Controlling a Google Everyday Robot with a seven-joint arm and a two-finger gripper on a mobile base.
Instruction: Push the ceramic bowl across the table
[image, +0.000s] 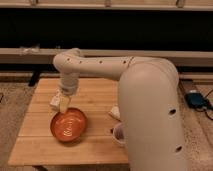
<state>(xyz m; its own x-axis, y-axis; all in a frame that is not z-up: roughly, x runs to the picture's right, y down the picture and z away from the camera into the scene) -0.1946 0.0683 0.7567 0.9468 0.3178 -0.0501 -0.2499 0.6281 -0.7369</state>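
Note:
The orange-red ceramic bowl (68, 125) sits on the light wooden table (42, 140), left of centre and toward the front. The gripper (64, 106) hangs straight down from the arm's wrist and its tip lines up with the bowl's far rim in view, but well above it. The white arm (100, 66) reaches in from the right and its big near link hides the table's right side.
A small white cup (119, 134) stands at the right of the bowl, partly hidden by the arm. A pale object (55, 102) lies on the table just behind the gripper, and another pale piece (115, 112) lies near the arm. A low bench or ledge (30, 52) runs behind the table.

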